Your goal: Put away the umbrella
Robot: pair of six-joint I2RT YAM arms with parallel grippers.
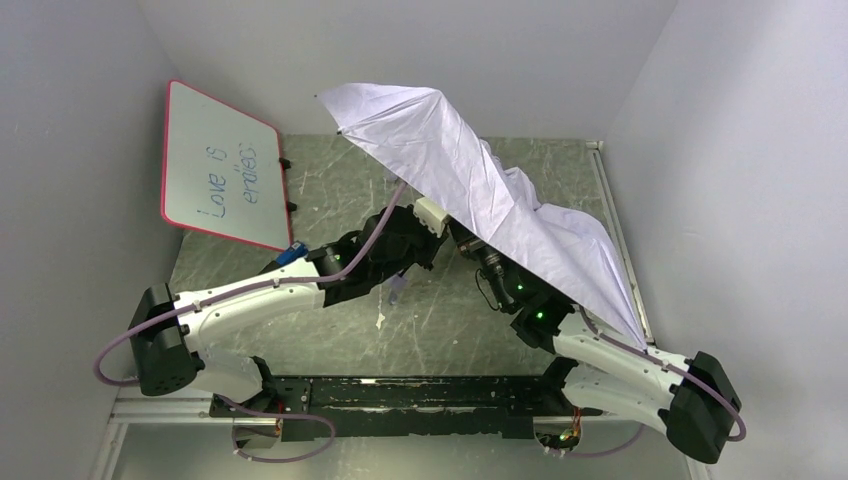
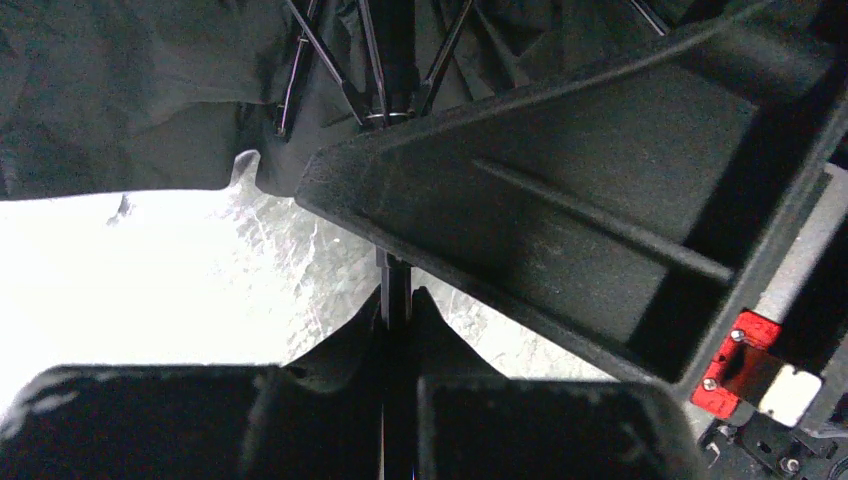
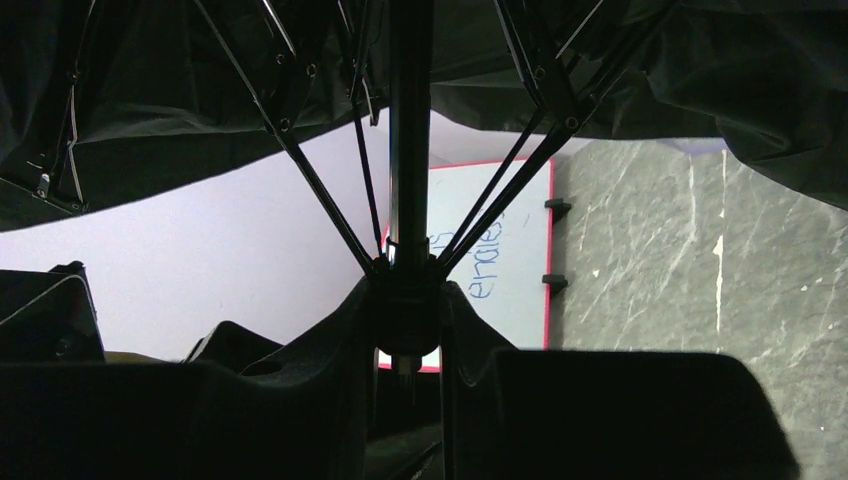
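The umbrella [image 1: 470, 170] is open, its pale lavender canopy tilted from the back left down to the front right over the table. In the left wrist view my left gripper [image 2: 397, 300] is shut on the thin black shaft [image 2: 396, 275], below the ribs [image 2: 300, 40]. The right wrist view has my right gripper [image 3: 405, 312] shut around the black runner hub [image 3: 405, 300], where the ribs meet the shaft [image 3: 410, 130]. From above, the left gripper [image 1: 445, 230] reaches under the canopy's edge. The right arm's wrist [image 1: 505, 280] shows there, its fingers hidden by fabric.
A red-framed whiteboard [image 1: 225, 165] with blue writing leans against the left wall, also in the right wrist view as the whiteboard [image 3: 500, 250]. The grey marbled table [image 1: 440, 330] is walled on three sides. The right gripper's black body [image 2: 600, 200] sits close to my left fingers.
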